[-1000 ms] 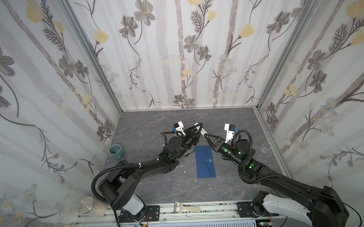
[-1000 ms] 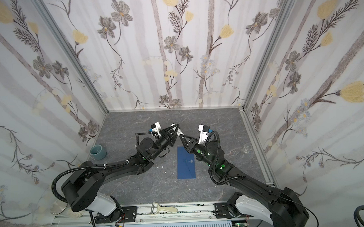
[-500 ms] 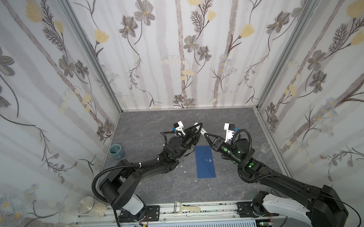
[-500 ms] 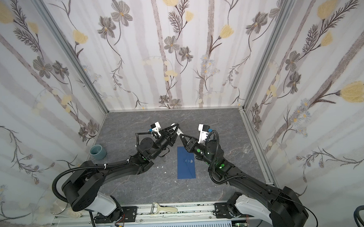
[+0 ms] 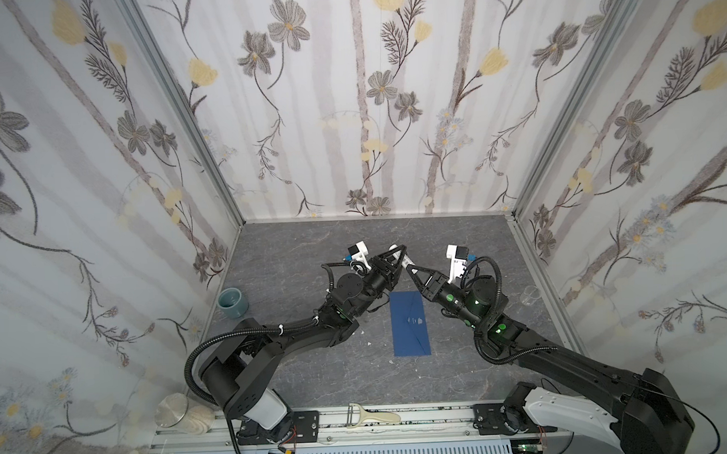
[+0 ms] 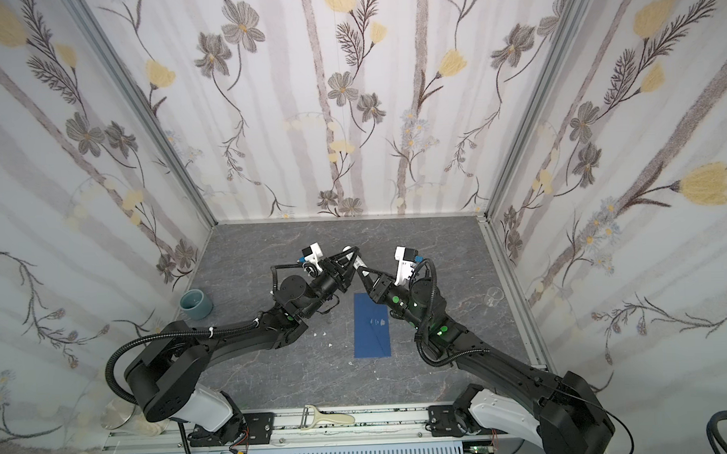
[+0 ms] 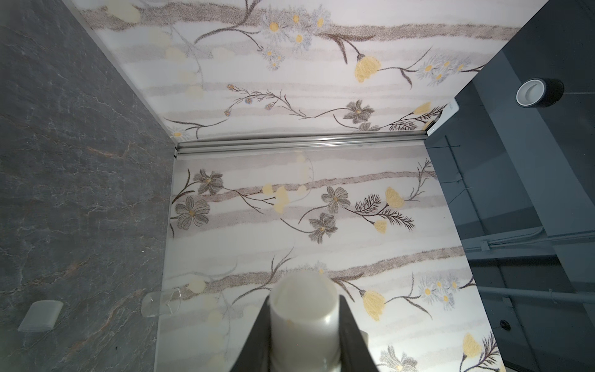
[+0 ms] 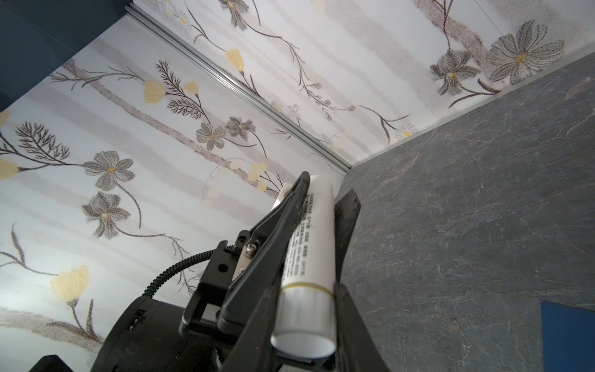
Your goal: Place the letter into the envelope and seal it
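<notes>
The dark navy blue rectangular paper envelope [image 5: 410,323] lies flat on the grey stone-patterned desk [image 5: 296,247], just below the middle of both top views. Its long edges run up and down the frame, and there is a small pale mark at its centre. Bare desk shows along its lower and left edges, while the right arm [image 5: 472,305] hangs over its upper right corner.

Above its top edge the two claws meet over open desk. The left claw [image 7: 304,299] is clamped on a white cylindrical glue stick [image 8: 306,257]. The right claw [image 8: 306,290] is closed on the same stick's other end, past a thin gold band.

A few white scraps [image 5: 370,343] lie left of the envelope. Well apart, at the desk's left edge, stands a grey-blue ceramic cup [image 5: 233,303]. Near the right wall sits a small clear cup [image 5: 530,295]. A cream-handled peeler [image 5: 372,417] rests on the front rail at the bottom of the frame. Floral papered walls [image 5: 370,111] close in the desk on three sides.
</notes>
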`<state>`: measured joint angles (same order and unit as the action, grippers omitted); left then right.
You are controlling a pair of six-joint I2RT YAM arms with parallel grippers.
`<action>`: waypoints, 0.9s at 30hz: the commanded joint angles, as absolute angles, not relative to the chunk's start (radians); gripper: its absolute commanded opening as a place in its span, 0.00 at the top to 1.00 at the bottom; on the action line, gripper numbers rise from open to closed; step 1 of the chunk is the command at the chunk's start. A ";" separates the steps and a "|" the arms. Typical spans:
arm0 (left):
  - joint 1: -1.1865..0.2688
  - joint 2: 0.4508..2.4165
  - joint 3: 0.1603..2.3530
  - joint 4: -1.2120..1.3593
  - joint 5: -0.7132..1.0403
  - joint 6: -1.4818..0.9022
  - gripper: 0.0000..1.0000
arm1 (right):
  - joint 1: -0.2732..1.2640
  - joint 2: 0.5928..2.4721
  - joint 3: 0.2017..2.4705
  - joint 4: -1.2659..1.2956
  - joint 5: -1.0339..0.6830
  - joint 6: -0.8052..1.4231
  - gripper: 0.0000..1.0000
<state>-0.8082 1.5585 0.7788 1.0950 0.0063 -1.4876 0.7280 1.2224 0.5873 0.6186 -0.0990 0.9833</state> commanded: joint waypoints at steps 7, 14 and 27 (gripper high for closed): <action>-0.807 1.560 0.782 1.124 0.029 -1.498 0.92 | 0.724 1.221 0.597 0.631 -0.122 0.979 0.83; -0.802 1.554 0.782 1.124 0.124 -1.491 0.64 | 0.713 1.201 0.590 0.614 -0.100 0.973 0.84; -0.801 1.529 0.750 1.124 0.161 -1.497 0.65 | 0.707 1.204 0.604 0.606 -0.101 0.968 0.85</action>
